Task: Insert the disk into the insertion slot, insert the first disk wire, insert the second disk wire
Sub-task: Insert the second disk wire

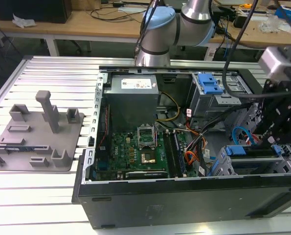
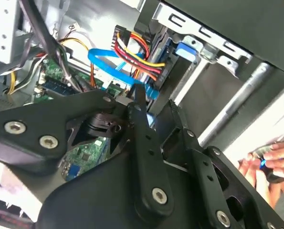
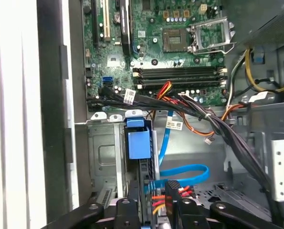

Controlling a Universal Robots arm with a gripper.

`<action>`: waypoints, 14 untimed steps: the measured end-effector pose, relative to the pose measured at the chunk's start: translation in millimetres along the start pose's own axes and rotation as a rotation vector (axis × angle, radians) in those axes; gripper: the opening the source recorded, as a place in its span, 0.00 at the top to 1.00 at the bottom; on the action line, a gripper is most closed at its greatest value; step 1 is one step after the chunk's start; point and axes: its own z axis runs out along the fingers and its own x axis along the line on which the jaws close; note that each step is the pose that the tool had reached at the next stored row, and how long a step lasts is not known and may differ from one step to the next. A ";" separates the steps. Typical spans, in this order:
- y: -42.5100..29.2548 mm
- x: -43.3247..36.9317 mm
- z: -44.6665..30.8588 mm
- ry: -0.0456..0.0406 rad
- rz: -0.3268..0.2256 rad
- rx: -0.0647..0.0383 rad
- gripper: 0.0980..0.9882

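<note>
Pincer (image 2: 146, 102) hangs over the disk's (image 3: 138, 143) rear edge, seated in the insertion slot (image 3: 103, 157); whether it grips anything, I can't tell — second disk wire (image 2: 114, 61) loops just beyond, beside the first disk wire (image 2: 132, 50).

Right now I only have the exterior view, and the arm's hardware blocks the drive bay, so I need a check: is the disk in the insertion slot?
Observer: Yes. In the first wrist view the disk, blue carrier showing, sits in the insertion slot.
Operator: And the wiring?
Observer: The first disk wire runs its red-orange strands to a dark plug at the disk's end. I cannot tell if it is seated.
Operator: The other one?
Observer: In the second wrist view the second disk wire loops round, its end right at the gripper.
</note>
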 end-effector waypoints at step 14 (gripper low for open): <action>1.5 -0.4 -16.8 0.0001 0.000 0.000 0.99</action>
